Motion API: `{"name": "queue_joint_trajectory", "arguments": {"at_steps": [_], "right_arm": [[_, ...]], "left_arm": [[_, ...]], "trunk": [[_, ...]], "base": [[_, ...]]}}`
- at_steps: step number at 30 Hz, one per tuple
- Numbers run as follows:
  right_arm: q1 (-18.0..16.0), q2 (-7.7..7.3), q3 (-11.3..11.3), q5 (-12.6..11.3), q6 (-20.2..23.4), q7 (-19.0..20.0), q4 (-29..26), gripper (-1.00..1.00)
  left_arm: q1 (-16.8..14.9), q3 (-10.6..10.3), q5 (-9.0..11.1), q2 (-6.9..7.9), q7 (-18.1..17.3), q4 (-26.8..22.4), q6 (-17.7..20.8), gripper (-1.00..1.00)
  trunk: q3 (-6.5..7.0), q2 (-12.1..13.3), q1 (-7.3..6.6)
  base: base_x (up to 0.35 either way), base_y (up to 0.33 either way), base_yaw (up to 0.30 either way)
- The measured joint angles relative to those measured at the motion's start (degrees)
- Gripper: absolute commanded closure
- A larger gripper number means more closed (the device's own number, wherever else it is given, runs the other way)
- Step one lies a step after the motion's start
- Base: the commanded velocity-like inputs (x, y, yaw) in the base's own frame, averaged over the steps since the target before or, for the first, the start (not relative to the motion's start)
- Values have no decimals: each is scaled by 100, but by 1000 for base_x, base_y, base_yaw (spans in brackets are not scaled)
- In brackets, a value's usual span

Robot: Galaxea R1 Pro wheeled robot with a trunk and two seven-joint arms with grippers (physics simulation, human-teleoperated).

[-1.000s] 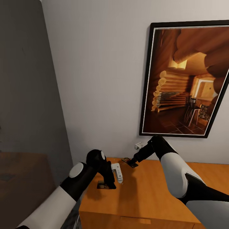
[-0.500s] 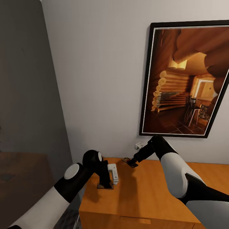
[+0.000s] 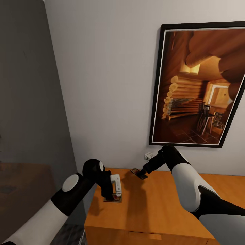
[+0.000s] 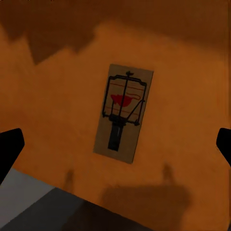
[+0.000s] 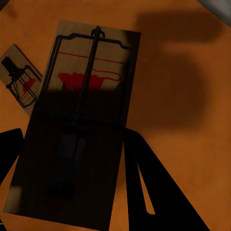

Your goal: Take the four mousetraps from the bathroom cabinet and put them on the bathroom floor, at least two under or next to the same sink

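Observation:
The orange-brown cabinet (image 3: 163, 204) stands against the wall. One mousetrap (image 3: 113, 199) lies flat on its top near the left edge, seen from straight above in the left wrist view as a brown board (image 4: 124, 113) with a dark wire frame. My left gripper (image 3: 111, 195) hangs just over it, open, its fingertips (image 4: 9, 149) wide apart on either side. My right gripper (image 3: 141, 174) is near the cabinet's back edge, shut on a second mousetrap (image 5: 77, 120), held a little above the wood.
A large framed picture (image 3: 200, 85) hangs on the wall above the cabinet. A tall grey panel (image 3: 30, 102) stands to the left. Patterned floor (image 3: 71, 234) shows beside the cabinet's left edge.
My left arm has drawn back to the left, and its wrist now stands more upright over the mousetrap near the edge. That mousetrap and the right arm have not moved.

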Motion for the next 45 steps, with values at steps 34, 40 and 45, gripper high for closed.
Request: {"name": "queue_joint_trajectory", "arguments": {"at_steps": [34, 40, 45], "right_arm": [[9, 0, 6, 18, -8, -8, 77, 100], [12, 0, 9, 21, -9, -9, 91, 100], [14, 0, 9, 21, -9, -9, 93, 100]], "left_arm": [[0, 398, 46, -84, 21, 123, -16, -100], [1, 405, 124, -247, 24, 126, -188, -100], [0, 416, 409, -259, 41, 127, -247, -100]], "trunk": [[-180, -401, 220], [-197, -439, 241], [-287, -640, 351]], "base": [[0, 0, 0], [0, 0, 0], [0, 0, 0]]}}
